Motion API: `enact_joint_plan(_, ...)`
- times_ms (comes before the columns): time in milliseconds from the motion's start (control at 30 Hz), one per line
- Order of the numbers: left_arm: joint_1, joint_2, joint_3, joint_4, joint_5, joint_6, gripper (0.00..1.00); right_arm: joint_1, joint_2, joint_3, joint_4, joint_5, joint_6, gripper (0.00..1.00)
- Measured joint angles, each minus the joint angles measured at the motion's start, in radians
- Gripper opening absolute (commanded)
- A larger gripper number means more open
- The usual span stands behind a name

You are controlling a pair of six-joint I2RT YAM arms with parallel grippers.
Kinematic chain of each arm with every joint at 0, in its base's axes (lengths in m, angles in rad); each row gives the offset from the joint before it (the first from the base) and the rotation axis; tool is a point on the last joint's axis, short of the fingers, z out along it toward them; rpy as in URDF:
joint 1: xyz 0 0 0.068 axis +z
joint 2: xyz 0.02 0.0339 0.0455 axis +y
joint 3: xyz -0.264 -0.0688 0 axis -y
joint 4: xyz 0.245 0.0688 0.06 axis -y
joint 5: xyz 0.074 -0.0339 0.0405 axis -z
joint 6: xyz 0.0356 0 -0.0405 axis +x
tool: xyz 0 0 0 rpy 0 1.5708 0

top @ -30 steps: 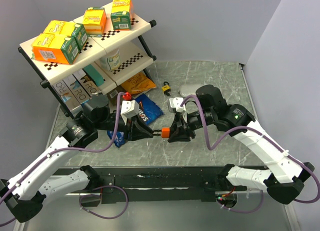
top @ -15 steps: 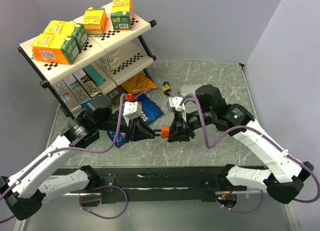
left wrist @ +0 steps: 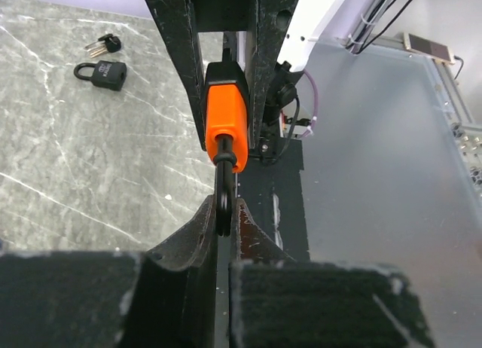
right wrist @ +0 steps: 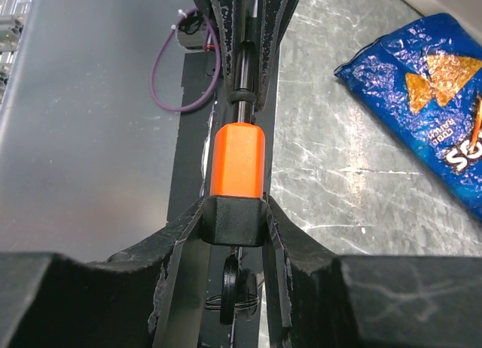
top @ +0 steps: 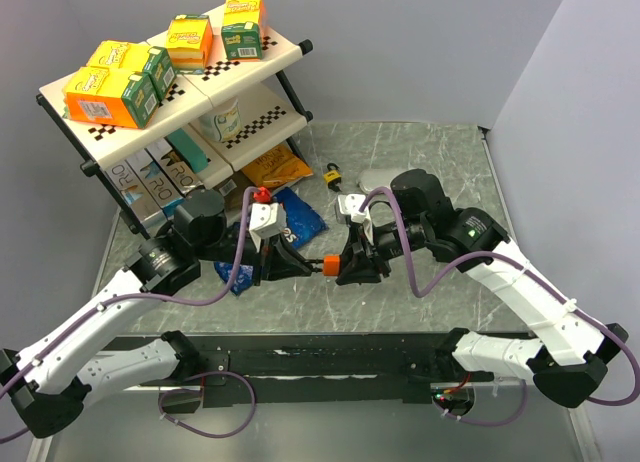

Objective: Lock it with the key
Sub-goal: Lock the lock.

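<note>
An orange padlock (top: 327, 264) is held in the air between both grippers at the table's middle. My left gripper (top: 306, 265) is shut on its black shackle (left wrist: 224, 201). My right gripper (top: 341, 265) is shut on the black base end of the padlock body (right wrist: 235, 212). A key bunch (right wrist: 242, 291) with black heads on a thin ring hangs from the base, between my right fingers. A second small key bunch (left wrist: 105, 44) lies on the table next to a black padlock (left wrist: 107, 73), apart from both grippers.
A two-tier shelf (top: 255, 67) with juice boxes stands at the back left. A blue chip bag (top: 300, 217) and an orange snack bag (top: 272, 168) lie before it. A small yellow padlock (top: 331, 172) and a pale flat object (top: 378, 178) lie behind the grippers.
My left arm has shifted slightly right, toward the right gripper, with the shackle in its grip. The right arm has held still.
</note>
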Motion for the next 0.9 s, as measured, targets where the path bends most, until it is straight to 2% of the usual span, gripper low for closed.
enact_joint_plan(567, -0.014, 0.024, -0.077, 0.137, 0.005, -0.204, 0.01, 0.015, 0.011, -0.011, -0.014, 0.029, 0.027, 0.0)
enact_joint_plan(900, -0.033, 0.036, -0.117, 0.168, 0.015, -0.251, 0.01, 0.04, 0.03, -0.015, -0.064, 0.04, 0.051, 0.0)
